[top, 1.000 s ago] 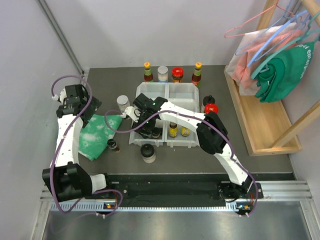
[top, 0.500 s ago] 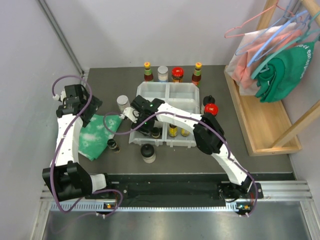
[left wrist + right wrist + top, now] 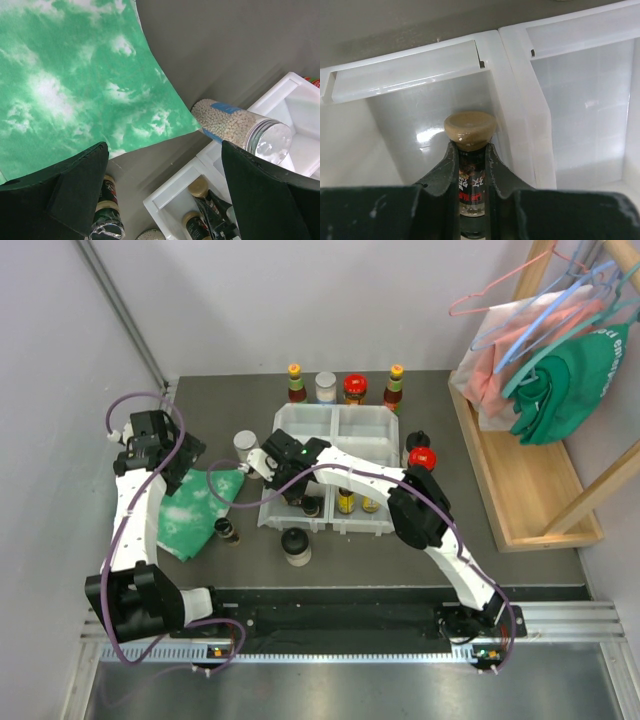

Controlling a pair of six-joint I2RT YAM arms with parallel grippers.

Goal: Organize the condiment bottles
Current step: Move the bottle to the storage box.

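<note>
Tan base downward, pinches dark bottle (image 3: 470, 187) just above it in right gripper (image 3: 470, 150), upright inside tray's (image 3: 514, 100) near-left compartment; holds left gripper (image 3: 164, 146) spread, farther off above cloth (image 3: 75, 75).

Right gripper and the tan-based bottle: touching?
Touching. The right wrist view shows the right gripper closed on the tan-based bottle, both fingers pressed against its body with no gap.

Upper part of tan-based bottle (image 3: 470, 129) between right gripper's fingers.
</note>
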